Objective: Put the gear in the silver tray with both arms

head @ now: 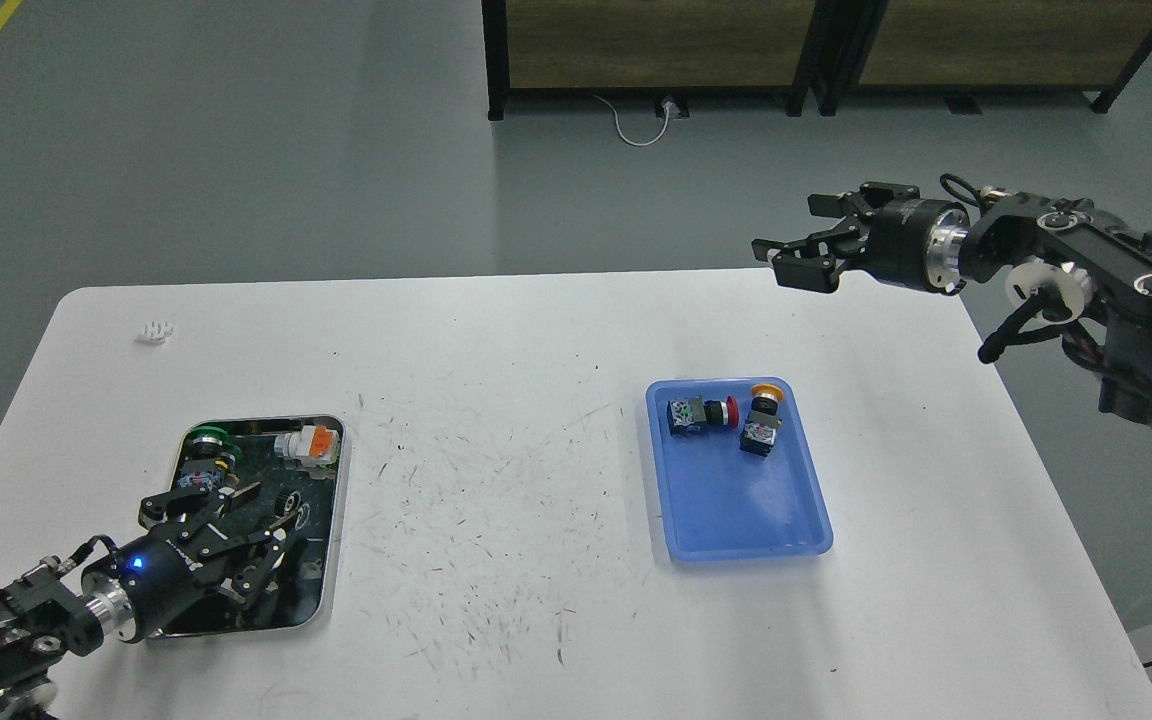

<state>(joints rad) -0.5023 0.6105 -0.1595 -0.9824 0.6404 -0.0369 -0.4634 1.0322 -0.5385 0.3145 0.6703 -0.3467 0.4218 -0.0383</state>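
— Where the desk nears its front-left corner, what is seen?

— The silver tray is set there, long side running toward the front edge. Its dark mirror bottom is partly covered by the left gripper, which is held over the tray's middle.

— How are the fingers of that gripper held?

— They are spread apart, and nothing can be seen clamped between them. A small black gear is seen lying on the tray bottom just beyond the fingertips; whether it is touched by them cannot be told.

— What else is carried in that tray?

— A green-capped button switch is found in its far-left corner and an orange-and-white part in its far-right corner.

— And the right arm?

— The right gripper is raised above the desk's far-right corner, pointing left, well apart from everything on the desk. Its fingers are open and nothing is held.

— What is placed on the right half of the desk?

— A blue tray is seen there, right of centre. Two switches are laid at its far end: a red-capped switch on its side and a yellow-capped switch just beside it. A small white piece is noted near the far-left corner of the desk.
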